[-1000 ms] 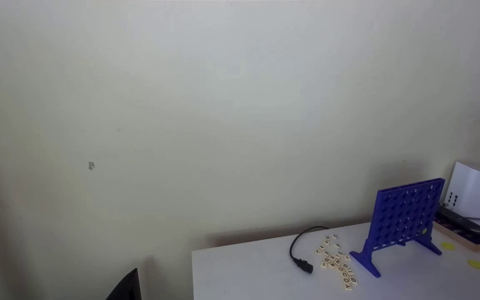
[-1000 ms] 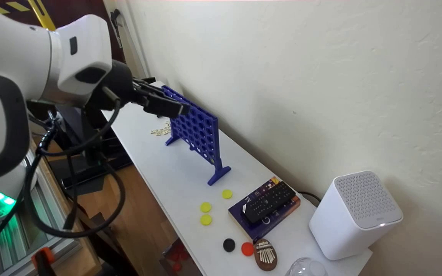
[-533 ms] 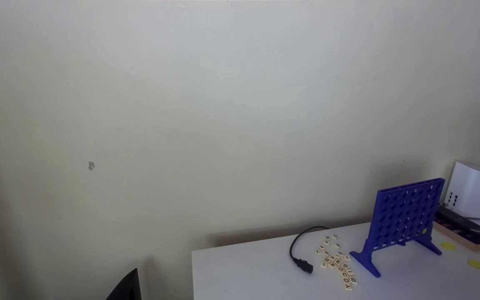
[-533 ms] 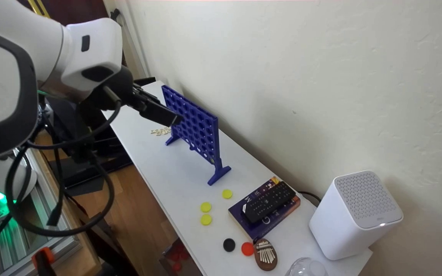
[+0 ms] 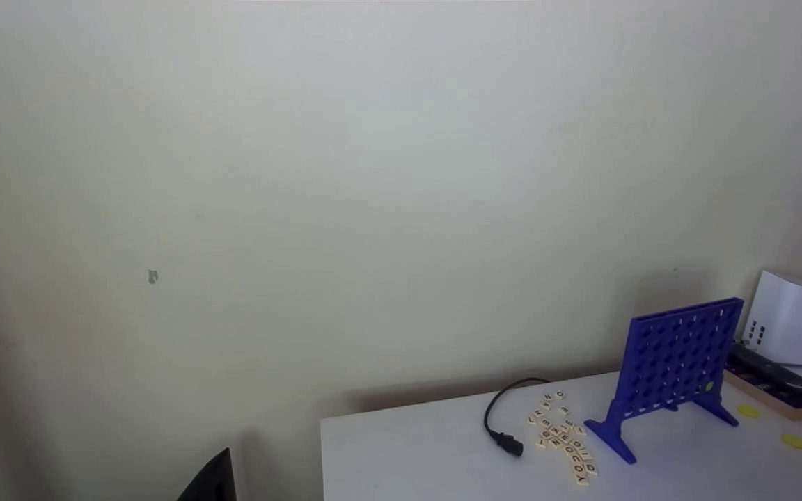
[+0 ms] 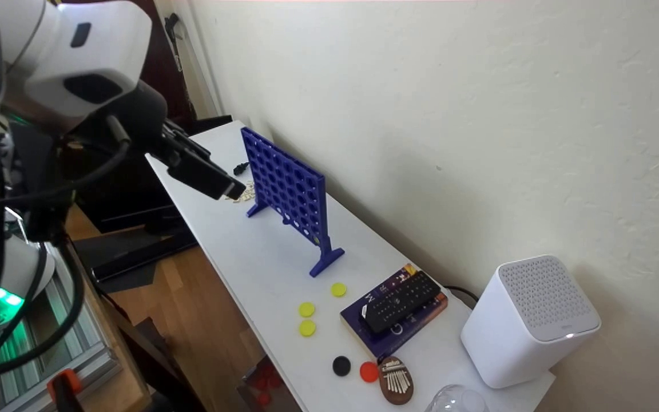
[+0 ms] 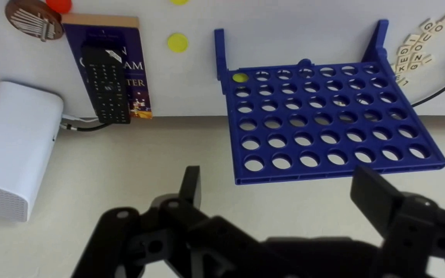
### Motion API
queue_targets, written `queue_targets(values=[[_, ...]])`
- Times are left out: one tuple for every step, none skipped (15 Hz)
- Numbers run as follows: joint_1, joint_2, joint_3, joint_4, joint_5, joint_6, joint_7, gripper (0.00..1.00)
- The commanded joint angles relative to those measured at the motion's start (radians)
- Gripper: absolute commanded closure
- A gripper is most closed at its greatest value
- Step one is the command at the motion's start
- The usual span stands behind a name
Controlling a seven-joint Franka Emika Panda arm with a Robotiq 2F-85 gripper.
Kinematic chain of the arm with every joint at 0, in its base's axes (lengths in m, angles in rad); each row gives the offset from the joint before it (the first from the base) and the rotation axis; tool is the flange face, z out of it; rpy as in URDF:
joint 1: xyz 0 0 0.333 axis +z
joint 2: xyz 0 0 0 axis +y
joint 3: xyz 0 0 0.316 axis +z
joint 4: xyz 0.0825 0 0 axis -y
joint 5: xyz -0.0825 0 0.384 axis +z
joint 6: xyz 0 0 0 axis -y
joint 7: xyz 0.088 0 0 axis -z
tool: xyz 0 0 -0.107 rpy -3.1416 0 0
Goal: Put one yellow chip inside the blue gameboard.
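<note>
From where I stand, far left: white robot arm (image 6: 106, 46). At its end the gripper (image 7: 280, 189), released, fingers (image 7: 194, 187) spread wide; it hangs in the air, apart from the blue gameboard (image 7: 310, 127). Tabletop (image 6: 261, 274): white, one long edge along the wall (image 6: 449, 114), the other the front. Toward its far end lies a black plug (image 5: 510, 444), its cord (image 5: 489, 412) running to the wall edge; near it, a scatter of letter tiles (image 5: 578, 468). Next stands the gameboard, upright on its feet, roughly in line with the wall edge. One yellow chip (image 7: 240, 78) sits inside it: bottom row, end hole nearest the dark blue book (image 7: 134, 71). Three more yellow chips (image 6: 306, 309) lie flat between the board and the tabletop's near end, two close together toward the front edge, the third nearer the board. Then a black chip (image 6: 341, 366) and a red chip (image 6: 369, 372), both flat. Toward the wall edge lies the book, a black remote (image 6: 401, 300) on top of it. Thumb piano (image 6: 396, 380) right beside the red chip; whether they touch, I cannot tell. Clear object (image 6: 456, 400) near that end: only its upper part shows. Far right, at the wall-side corner of the near end: white box (image 6: 527, 326), upright, dotted top, small light lit.
</note>
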Motion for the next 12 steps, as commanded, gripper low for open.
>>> queue_targets(values=[[0.065, -0.067, -0.059, 0.038, -0.18, -0.016, 0.203, 0.0], [0.073, -0.071, -0.062, 0.053, -0.224, -0.012, 0.249, 0.0], [0.079, -0.075, -0.063, 0.068, -0.268, -0.005, 0.292, 0.0], [0.085, -0.074, -0.059, 0.086, -0.317, 0.001, 0.341, 0.0], [0.09, -0.075, -0.054, 0.104, -0.358, 0.008, 0.383, 0.0], [0.097, -0.071, -0.049, 0.122, -0.396, 0.017, 0.42, 0.0], [0.106, -0.075, -0.047, 0.138, -0.426, 0.02, 0.45, 0.0], [0.01, -0.023, 0.039, 0.127, -0.349, -0.014, 0.352, 0.0], [0.002, -0.025, 0.059, 0.133, -0.352, -0.019, 0.352, 0.0], [-0.015, -0.023, 0.088, 0.129, -0.351, -0.03, 0.348, 0.0], [-0.039, -0.025, 0.123, 0.121, -0.351, -0.045, 0.342, 0.0], [-0.058, -0.024, 0.155, 0.112, -0.351, -0.056, 0.336, 0.0]])
